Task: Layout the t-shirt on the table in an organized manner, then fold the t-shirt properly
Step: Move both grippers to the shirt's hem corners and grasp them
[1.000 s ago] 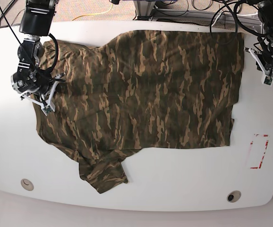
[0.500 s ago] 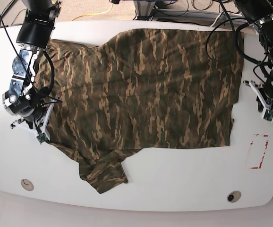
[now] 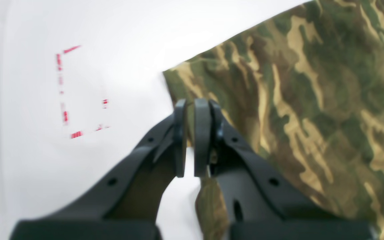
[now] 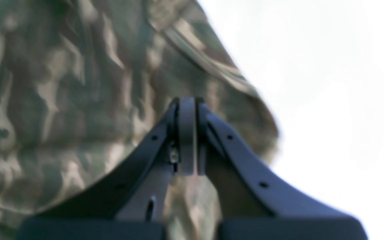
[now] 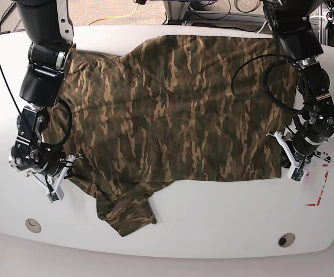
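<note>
Left gripper point(image 3: 190, 108): the two dark fingers stand slightly parted, with a slim gap between them and nothing held; the t-shirt point(image 5: 173, 115) shows beneath and beyond the tips. In the base view, this gripper is at the t-shirt's lower right corner; whether it touches the cloth cannot be told.

Right gripper point(image 4: 195, 105): the fingers are all but together, separated by a hairline gap, with no cloth visibly pinched. In the base view, its tips lie just beside the t-shirt's lower left edge; contact with the cloth cannot be determined. The right wrist view is blurred.

The t-shirt, in camouflage print, lies spread across the table point(image 5: 213, 222), with creases and an uneven outline. A narrower flap point(image 5: 126, 213) extends from its lower left part in the base view. Relative to the t-shirt, the red tape outline point(image 5: 325, 180) is to the right of its lower right corner, one grommet hole point(image 5: 33, 225) is below and left, and the other point(image 5: 286, 239) is below its lower right corner. Dark cables point(image 5: 213, 12) appear beyond its upper edge.
</note>
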`<state>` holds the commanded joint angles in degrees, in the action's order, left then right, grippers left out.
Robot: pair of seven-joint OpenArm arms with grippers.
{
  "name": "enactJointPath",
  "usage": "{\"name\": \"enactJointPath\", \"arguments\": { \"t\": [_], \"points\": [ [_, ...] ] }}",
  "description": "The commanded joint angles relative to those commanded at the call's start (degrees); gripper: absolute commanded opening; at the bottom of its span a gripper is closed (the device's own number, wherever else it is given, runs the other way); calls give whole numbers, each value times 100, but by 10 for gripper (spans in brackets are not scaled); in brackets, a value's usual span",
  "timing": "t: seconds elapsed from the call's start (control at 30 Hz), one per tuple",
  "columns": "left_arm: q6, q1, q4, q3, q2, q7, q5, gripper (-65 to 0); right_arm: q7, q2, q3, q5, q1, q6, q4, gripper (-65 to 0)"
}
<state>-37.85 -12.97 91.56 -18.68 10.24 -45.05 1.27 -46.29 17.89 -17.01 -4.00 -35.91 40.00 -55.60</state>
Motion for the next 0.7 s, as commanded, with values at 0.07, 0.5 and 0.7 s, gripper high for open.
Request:
{"name": "enactJointPath", "arguments": {
  "t": [0.07, 0.5, 0.7],
  "points": [
    [0, 0, -9, 0, 0, 0, 0, -628, 149, 0, 0, 0, -149, 0, 352, -642],
    [0, 53, -18, -26, 26, 0, 9, -628, 1125, -18, 695, -44, -369, 0, 1442, -642],
    [0, 132, -18, -44, 35, 0, 9, -628, 1749, -18, 949, -44, -343, 0, 1960, -642]
  ]
}}
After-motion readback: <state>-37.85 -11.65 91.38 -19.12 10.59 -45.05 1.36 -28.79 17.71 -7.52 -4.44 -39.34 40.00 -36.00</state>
